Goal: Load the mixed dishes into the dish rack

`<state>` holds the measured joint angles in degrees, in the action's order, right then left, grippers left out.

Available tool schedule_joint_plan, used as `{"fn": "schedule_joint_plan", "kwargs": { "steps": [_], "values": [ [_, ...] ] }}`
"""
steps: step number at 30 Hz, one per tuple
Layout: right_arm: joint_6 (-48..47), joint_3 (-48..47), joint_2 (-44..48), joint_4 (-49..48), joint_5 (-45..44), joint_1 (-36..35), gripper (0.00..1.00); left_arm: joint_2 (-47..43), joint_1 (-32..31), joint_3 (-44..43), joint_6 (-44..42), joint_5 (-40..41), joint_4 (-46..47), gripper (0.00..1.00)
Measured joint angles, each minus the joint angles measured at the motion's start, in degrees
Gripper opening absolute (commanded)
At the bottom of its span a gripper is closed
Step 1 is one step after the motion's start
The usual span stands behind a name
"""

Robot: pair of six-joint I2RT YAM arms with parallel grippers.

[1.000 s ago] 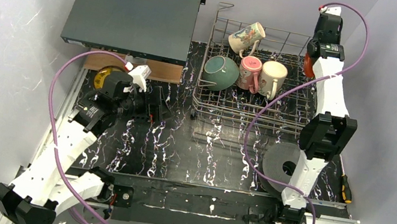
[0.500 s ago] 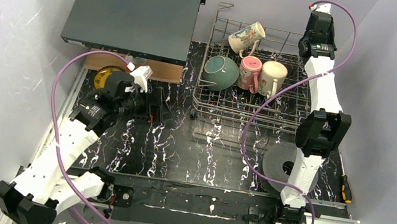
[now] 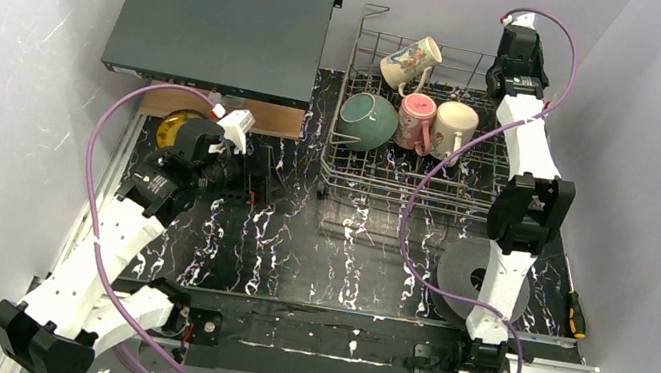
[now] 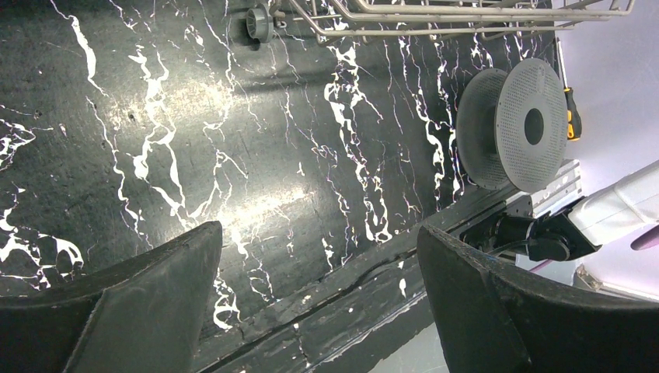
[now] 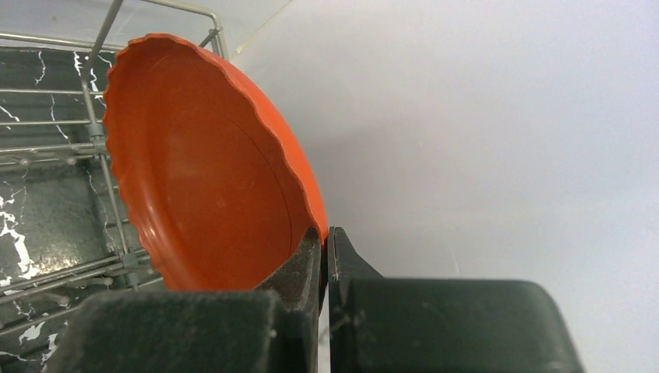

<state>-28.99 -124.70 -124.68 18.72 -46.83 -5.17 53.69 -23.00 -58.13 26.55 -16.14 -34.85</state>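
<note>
Right gripper [image 5: 325, 237]: jaws pinched tight on the rim of the red-orange plate [image 5: 210, 171]. The plate is on edge, tilted, at the right end of the dish rack [image 3: 405, 199] against its wires. Can't tell if it sits between the tines.

Left gripper [image 4: 319, 231]: jaws wide, holding nothing, hovering over the black marbled surface [image 4: 194, 140] left of the rack.

In the rack: teal bowl [image 3: 367, 120] on its side, with the pink mug [image 3: 415, 120] and white mug [image 3: 455, 126] side by side just to its right. The floral mug [image 3: 410, 61] is tipped at the back.

The small yellow dish [image 3: 176, 128] is outside the rack, on the surface by the left arm, near the dark grey box [image 3: 221, 26].

The grey ribbed disc [image 4: 513, 124] stands near the right arm's base, screwdriver [image 4: 571, 116] beside it.
</note>
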Motion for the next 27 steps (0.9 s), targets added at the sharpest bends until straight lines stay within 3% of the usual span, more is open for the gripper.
{"fn": "schedule_joint_plan", "kwargs": {
  "steps": [19, 27],
  "values": [
    [-4.37, -0.02, -3.10, -2.86, -4.31, -2.40, 0.01, -0.02, 0.00, 0.00, -0.59, 0.04, -0.15, 0.97],
    [-9.11, 2.10, -1.33, -8.61, -8.94, -2.40, 0.01, -0.68, 0.00, 0.00, -0.79, 0.04, -0.15, 0.97]
  ]
}}
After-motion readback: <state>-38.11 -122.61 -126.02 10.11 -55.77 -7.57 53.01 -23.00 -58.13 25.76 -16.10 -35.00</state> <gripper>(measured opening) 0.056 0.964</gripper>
